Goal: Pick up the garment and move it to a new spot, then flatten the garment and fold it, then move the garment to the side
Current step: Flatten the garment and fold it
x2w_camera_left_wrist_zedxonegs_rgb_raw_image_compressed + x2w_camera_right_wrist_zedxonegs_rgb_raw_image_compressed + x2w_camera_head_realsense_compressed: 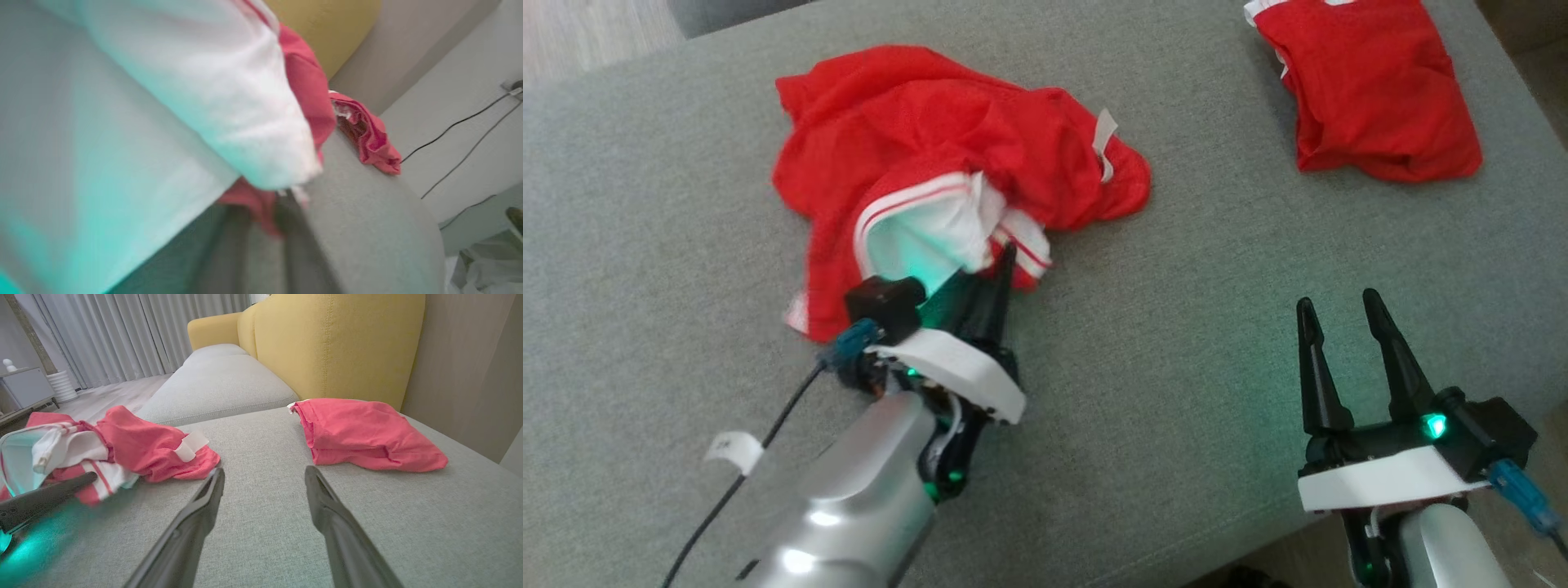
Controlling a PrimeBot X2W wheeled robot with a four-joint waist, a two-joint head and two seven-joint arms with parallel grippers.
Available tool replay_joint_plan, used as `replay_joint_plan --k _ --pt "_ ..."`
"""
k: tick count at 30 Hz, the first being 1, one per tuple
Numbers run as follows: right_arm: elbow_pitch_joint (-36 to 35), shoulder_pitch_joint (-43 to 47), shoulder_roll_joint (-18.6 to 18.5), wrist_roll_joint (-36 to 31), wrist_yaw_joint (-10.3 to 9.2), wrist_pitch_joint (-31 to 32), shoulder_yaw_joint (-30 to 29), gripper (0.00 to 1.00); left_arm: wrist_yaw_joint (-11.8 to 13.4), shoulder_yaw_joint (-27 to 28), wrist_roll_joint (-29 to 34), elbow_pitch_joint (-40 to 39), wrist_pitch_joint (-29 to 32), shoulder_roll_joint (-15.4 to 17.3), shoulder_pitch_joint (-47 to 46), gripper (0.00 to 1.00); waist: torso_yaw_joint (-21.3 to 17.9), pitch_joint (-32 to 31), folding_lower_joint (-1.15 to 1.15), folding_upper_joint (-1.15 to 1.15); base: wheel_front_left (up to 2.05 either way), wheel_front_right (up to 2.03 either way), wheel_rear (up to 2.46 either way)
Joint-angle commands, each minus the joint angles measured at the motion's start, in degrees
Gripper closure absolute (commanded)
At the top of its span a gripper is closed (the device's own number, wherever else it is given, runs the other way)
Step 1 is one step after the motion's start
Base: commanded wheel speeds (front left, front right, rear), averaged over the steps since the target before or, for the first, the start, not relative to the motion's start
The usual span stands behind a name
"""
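The garment (931, 139), a crumpled red mesh jersey with a white panel and red-striped trim, lies at the left of the grey cushion (1192, 269). My left gripper (1006, 260) reaches into its near edge, fingers together on the striped hem. In the left wrist view the white cloth (229, 94) hangs close over the blurred left gripper (282, 212), with red fabric at the tips. The right wrist view has the garment (151, 445) at the left. My right gripper (1339, 306) hovers open at the lower right, apart from the cloth, as the right wrist view (263, 473) confirms.
A second red garment (1380, 90), a compact bundle, rests at the cushion's far right corner (363, 433). A yellow sofa back (339, 343) rises behind it. The cushion's front edge (1217, 543) runs beneath my right wrist. A black cable (727, 490) trails from my left arm.
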Motion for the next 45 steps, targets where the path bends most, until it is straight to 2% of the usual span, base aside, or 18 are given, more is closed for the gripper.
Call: replay_joint_plan --k 1,6,12,16,17,19,23,28,30,32,35,36,37,38,41,45 --pt "-1.65 -1.01 -0.33 0.20 -0.05 -0.21 1.05 0.00 -0.98 -0.26 -1.18 -1.19 -0.93 -0.86 -1.78 1.00 0.31 -0.74 -0.01 0.00 0.00 0.00 0.00" --pt "-1.15 -0.55 -0.33 0.60 -0.05 -0.21 1.64 0.00 -1.01 -3.82 -0.78 -6.60 -2.62 -0.78 -9.95 1.00 1.40 -4.16 -0.01 0.00 0.00 0.00 0.00" --pt "-0.81 0.50 -0.33 0.74 -0.05 -0.21 2.37 0.00 -1.02 -3.15 -1.12 -12.66 -2.97 1.50 -21.89 1.00 3.26 -8.10 -0.01 0.00 0.00 0.00 0.00" --pt "-0.39 1.52 -0.33 0.27 -0.05 -0.21 2.74 0.00 -1.02 0.05 -5.20 -15.91 -1.52 3.78 -30.59 1.00 4.83 -10.87 -0.01 0.00 0.00 0.00 0.00" --pt "-0.50 2.05 -0.33 0.16 -0.05 -0.21 2.34 0.00 -1.02 1.26 -7.84 -18.02 -0.36 5.24 -32.79 1.00 5.75 -12.01 -0.01 0.00 0.00 0.00 0.00" --pt "-0.62 2.70 -0.33 0.02 -0.05 -0.21 1.87 0.00 -1.03 2.33 -10.81 -20.50 0.43 6.96 -32.63 1.00 6.86 -12.98 -0.01 0.00 0.00 0.00 0.00" --pt "-0.76 4.15 -0.33 -0.19 -0.05 -0.21 1.11 0.00 -0.86 3.15 -15.55 -24.18 1.99 11.52 -24.50 1.00 9.51 -14.49 -0.01 0.00 0.00 0.00 0.00" --pt "-1.28 5.62 -0.33 -0.23 -0.05 -0.21 0.64 0.00 1.67 0.54 -19.72 -26.01 3.06 18.04 -4.74 1.00 12.23 -15.12 -0.01 0.00 0.00 0.00 0.00" --pt "-1.57 6.15 -0.33 -0.20 -0.05 -0.21 0.09 0.00 1.95 -2.09 -19.36 -25.80 2.68 20.23 2.96 1.00 13.47 -14.72 -0.01 0.00 0.00 0.00 0.00" --pt "-1.58 6.58 -0.33 -0.55 -0.05 -0.21 -0.18 0.00 1.90 -4.63 -18.19 -24.71 1.23 21.25 9.09 1.00 14.81 -14.21 -0.01 0.00 0.00 0.00 0.00" --pt "-1.53 6.96 -0.33 -1.29 -0.05 -0.21 -0.37 0.00 2.05 -6.87 -15.27 -22.41 -1.32 21.02 14.40 1.00 16.68 -13.35 -0.01 0.00 0.00 0.00 0.00" --pt "-1.60 7.04 -0.33 -1.49 -0.05 -0.21 -0.60 0.00 2.32 -7.01 -14.20 -21.93 -2.02 20.47 15.39 0.88 17.31 -13.10 -0.01 0.00 0.00 0.00 0.00" --pt "-1.68 7.12 -0.33 -1.67 -0.05 -0.21 -0.90 0.00 2.58 -7.10 -12.97 -21.63 -2.51 19.84 16.12 0.28 18.00 -12.88 -0.01 0.00 0.00 0.00 0.00" --pt "-1.72 7.15 -0.33 -1.85 -0.05 -0.21 -1.21 0.00 2.98 -7.28 -11.28 -21.46 -2.84 19.33 16.56 0.00 18.65 -12.73 -0.01 0.00 0.00 0.00 0.00" --pt "-1.63 7.09 -0.33 -2.41 -0.05 -0.21 -1.51 0.00 5.52 -6.85 -6.16 -21.48 -3.30 17.94 17.69 0.00 19.98 -12.56 -0.01 0.00 0.00 0.00 0.00" --pt "-1.50 6.76 -0.33 -2.73 -0.05 -0.21 -1.71 0.00 10.50 -6.18 2.95 -23.89 -3.39 18.07 18.70 0.00 20.77 -12.49 -0.01 0.00 0.00 0.00 0.00"
